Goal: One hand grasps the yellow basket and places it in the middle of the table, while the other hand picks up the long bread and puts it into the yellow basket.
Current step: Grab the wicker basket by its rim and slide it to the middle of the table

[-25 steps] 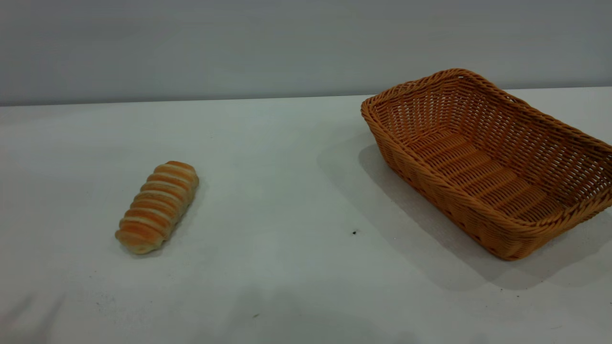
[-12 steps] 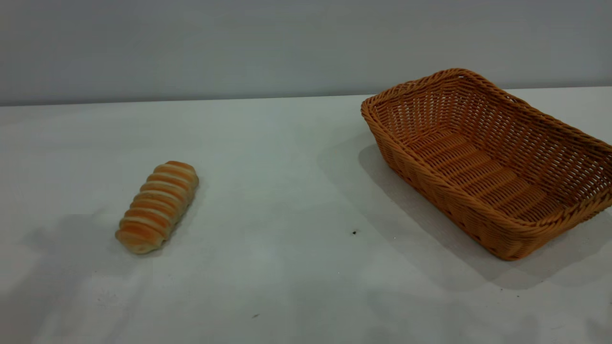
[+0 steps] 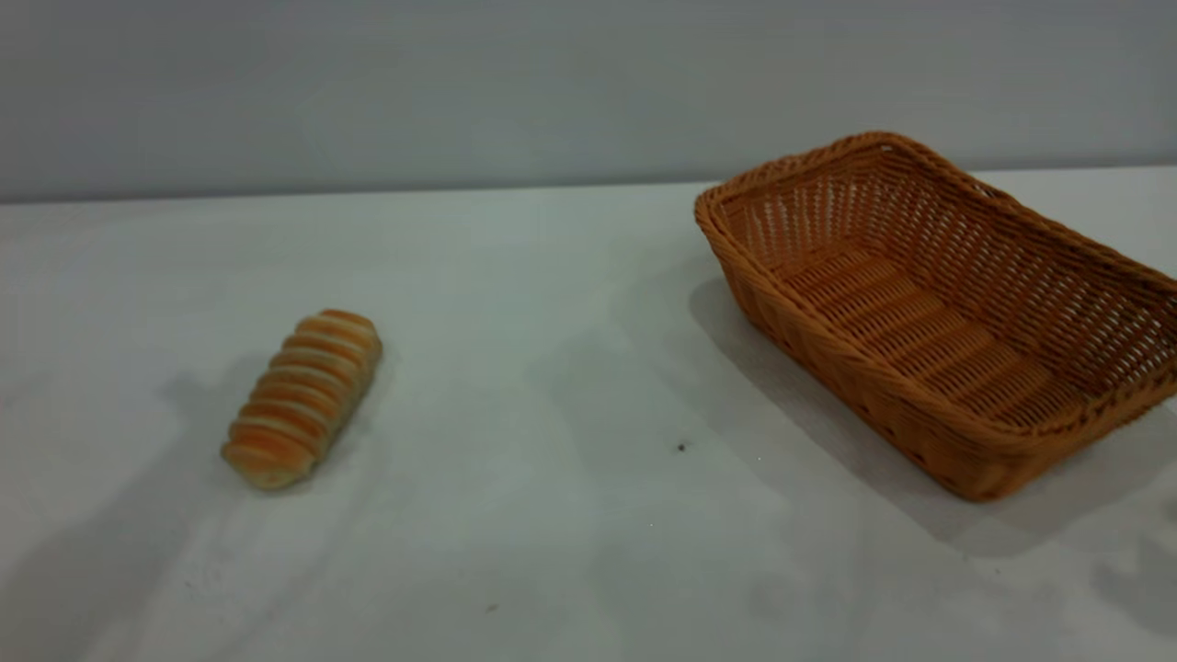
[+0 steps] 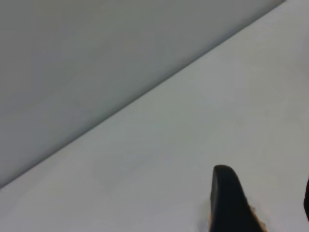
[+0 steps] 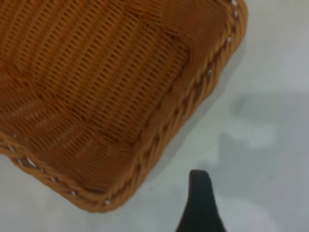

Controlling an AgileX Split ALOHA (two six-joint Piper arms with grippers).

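The long bread (image 3: 302,397), striped orange-brown and cream, lies on the white table (image 3: 552,368) at the left. The yellow basket (image 3: 938,303), a large woven orange-tan one, stands empty at the right. Neither gripper shows in the exterior view; only their shadows fall on the table. In the left wrist view my left gripper (image 4: 266,195) is open above the table, with a sliver of orange bread beside one finger (image 4: 227,198). In the right wrist view my right gripper (image 5: 253,200) hovers just outside a corner of the basket (image 5: 96,87); one dark finger (image 5: 200,203) shows, with nothing beside it.
A grey wall runs behind the table's far edge (image 3: 368,193). A few tiny dark specks (image 3: 681,447) dot the tabletop between bread and basket. The basket's right end reaches the edge of the exterior view.
Arm shadows have spread over the table, one up to the bread from the lower left, another at the lower right by the basket. Bread and basket have not moved.
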